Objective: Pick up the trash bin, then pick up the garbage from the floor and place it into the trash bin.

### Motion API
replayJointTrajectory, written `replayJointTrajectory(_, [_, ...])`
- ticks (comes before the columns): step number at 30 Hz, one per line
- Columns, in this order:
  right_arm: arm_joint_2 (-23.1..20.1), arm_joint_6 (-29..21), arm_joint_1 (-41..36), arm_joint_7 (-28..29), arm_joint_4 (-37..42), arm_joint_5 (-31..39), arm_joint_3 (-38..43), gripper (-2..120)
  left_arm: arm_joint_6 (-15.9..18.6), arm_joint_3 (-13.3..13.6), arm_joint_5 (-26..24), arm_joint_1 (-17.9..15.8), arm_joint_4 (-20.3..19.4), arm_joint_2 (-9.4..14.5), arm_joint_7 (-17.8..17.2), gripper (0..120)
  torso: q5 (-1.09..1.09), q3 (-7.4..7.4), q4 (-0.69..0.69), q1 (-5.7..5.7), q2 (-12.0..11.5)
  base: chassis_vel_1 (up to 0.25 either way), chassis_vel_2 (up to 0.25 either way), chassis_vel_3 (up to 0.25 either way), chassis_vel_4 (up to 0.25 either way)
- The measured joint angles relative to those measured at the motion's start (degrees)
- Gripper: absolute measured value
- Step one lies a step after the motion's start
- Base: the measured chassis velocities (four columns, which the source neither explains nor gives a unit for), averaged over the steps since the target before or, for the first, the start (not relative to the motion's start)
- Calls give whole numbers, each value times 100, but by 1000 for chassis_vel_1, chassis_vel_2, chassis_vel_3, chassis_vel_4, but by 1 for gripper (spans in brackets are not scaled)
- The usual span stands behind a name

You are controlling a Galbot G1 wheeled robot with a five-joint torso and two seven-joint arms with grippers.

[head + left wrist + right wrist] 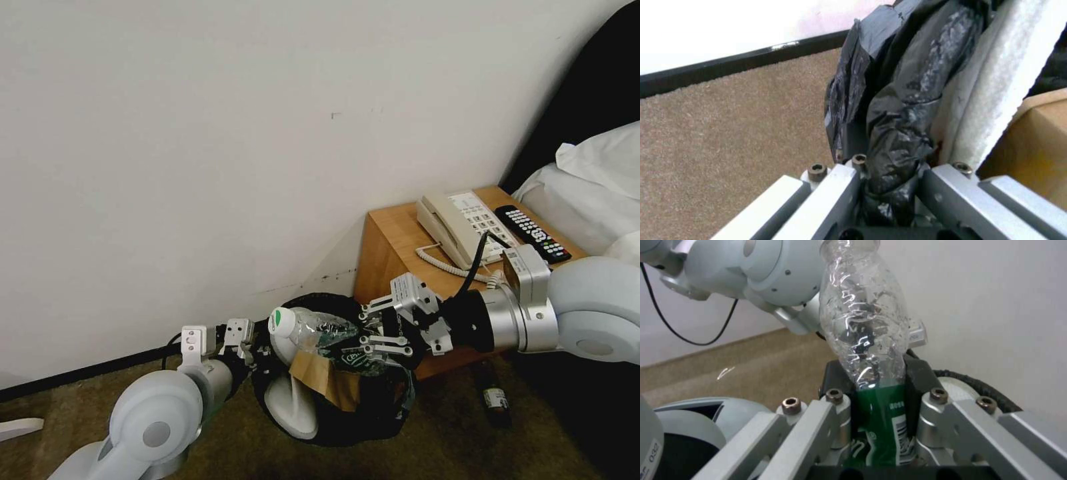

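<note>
Bottle [308,329] is what you are looking at first: a clear crumpled plastic one with a green label, lying nearly level over the mouth of the trash bin [347,427], its long axis running crosswise and its white cap pointing toward the left gripper [248,347]. Your right gripper [373,333] is reaching in from the wooden nightstand [393,247] side, its jaws squeezing the labelled end. You are gripping the bin's black bag rim with the left jaws closed narrow. A white slipper [290,407] and a brown cardboard piece [327,380] are sitting inside the bin.
</note>
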Motion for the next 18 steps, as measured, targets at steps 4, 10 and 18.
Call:
replayJointTrajectory(4, [9, -9, 0, -4, -3, -32, -10, 16, 0, -8, -42, 17, -27, -26, -37, 0, 0, 0, 0, 0, 0, 0, 0, 0, 0])
replayJointTrajectory(10, [32, -20, 2, -2, 6, -55, -21, 25, 0, -21, -108, 21, -46, -35, -71, 0, 0, 0, 0, 0, 0, 0, 0, 0, 0])
replayJointTrajectory(18, [44, -25, -21, 0, 0, -75, -28, 44, 0, -31, -180, 39, -62, -61, -101, 0, 0, 0, 0, 0, 0, 0, 0, 0, 0])
